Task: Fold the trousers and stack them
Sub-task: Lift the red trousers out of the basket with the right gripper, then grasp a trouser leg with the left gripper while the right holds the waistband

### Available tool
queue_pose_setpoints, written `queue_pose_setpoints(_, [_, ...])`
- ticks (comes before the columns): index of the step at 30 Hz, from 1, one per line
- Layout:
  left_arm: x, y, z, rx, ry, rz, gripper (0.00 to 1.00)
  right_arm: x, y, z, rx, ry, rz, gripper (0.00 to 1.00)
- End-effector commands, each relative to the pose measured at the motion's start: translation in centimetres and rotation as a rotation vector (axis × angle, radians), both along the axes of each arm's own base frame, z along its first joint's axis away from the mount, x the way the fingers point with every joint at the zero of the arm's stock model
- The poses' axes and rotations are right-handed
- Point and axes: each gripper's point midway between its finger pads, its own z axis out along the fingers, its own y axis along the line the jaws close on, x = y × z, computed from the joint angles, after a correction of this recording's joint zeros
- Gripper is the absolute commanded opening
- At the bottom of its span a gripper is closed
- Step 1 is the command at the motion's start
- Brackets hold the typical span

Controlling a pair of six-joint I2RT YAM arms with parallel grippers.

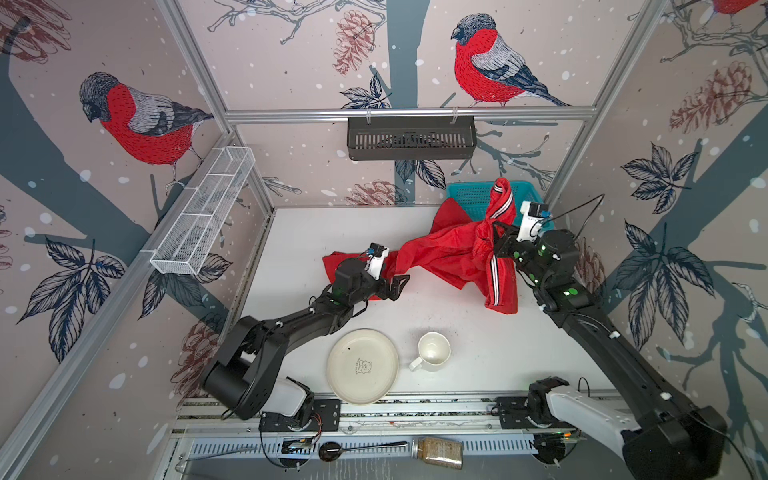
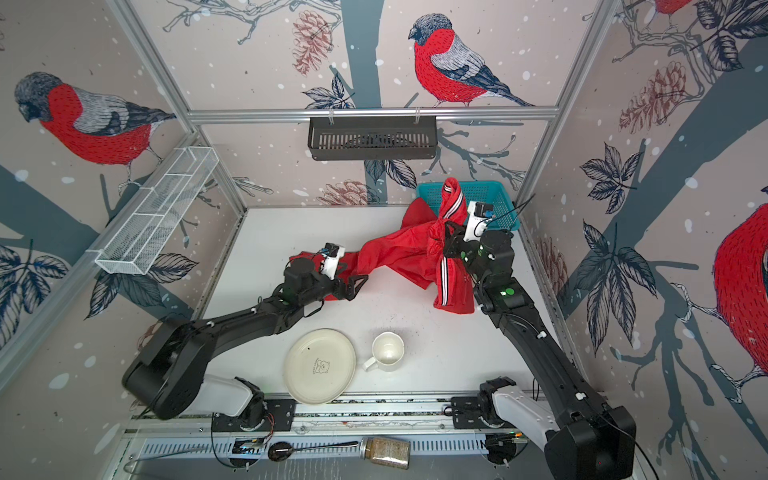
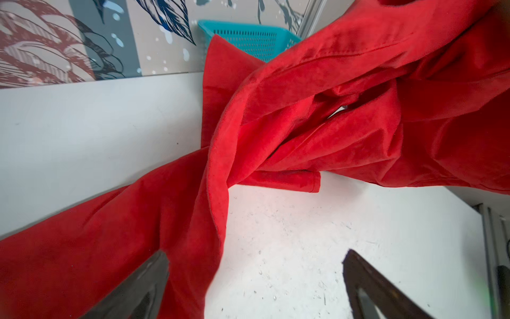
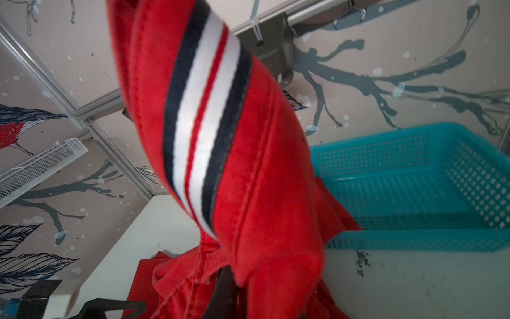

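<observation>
Right gripper [image 1: 496,237] clenched on trousers [image 1: 440,253]; left gripper [image 3: 256,284] spread wide; plate [image 1: 341,376] (bear print, lettering unreadable).

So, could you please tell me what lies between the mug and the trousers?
Only bare white table. Nothing stands between the mug and the hanging end of the trousers. Both top views show this gap.

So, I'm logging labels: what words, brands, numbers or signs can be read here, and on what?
No text is legible.
Tiny print by the bear drawing on the round cream ceramic plate: too small to read.
Smudged dark marks below the teal plastic mesh basket: blurred, unreadable.
</observation>
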Motion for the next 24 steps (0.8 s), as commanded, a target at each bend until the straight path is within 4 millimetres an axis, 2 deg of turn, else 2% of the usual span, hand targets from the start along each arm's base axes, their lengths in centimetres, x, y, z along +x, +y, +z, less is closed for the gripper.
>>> queue_pose_setpoints(1, [1.5,-2.5,0.0,0.048,-0.071,-0.036,0.98,0.1,-1.9,-2.7,0.065,0.043,-0.007,0.07])
queue_pose_setpoints(4, [3.1,-3.9,-1.9,0.094,-0.018,-0.023,0.98,0.1,-4.1,-6.3,0.079,0.097,-0.054,0.07])
queue_pose_setpoints(9, [4.3,-6.7,-3.1,0.121,-0.03,-0.073,0.98,0.4,-7.5,-11.0,0.069,0.19,-0.144,0.08])
queue_pose_setpoints(10, [4.5,-7.2,-4.2,0.154,-0.015,-0.088,0.98,0.4,-8.0,-11.8,0.08,0.206,-0.149,0.08])
queue_pose_setpoints(16, [6.0,-9.1,-7.0,0.231,0.048,-0.146,0.98,0.6,-8.3,-14.2,0.088,0.262,-0.136,0.1])
queue_pose_setpoints(24, [7.9,-11.3,-10.1,0.304,0.107,-0.191,0.98,0.8,-7.6,-15.3,0.119,0.285,-0.089,0.11])
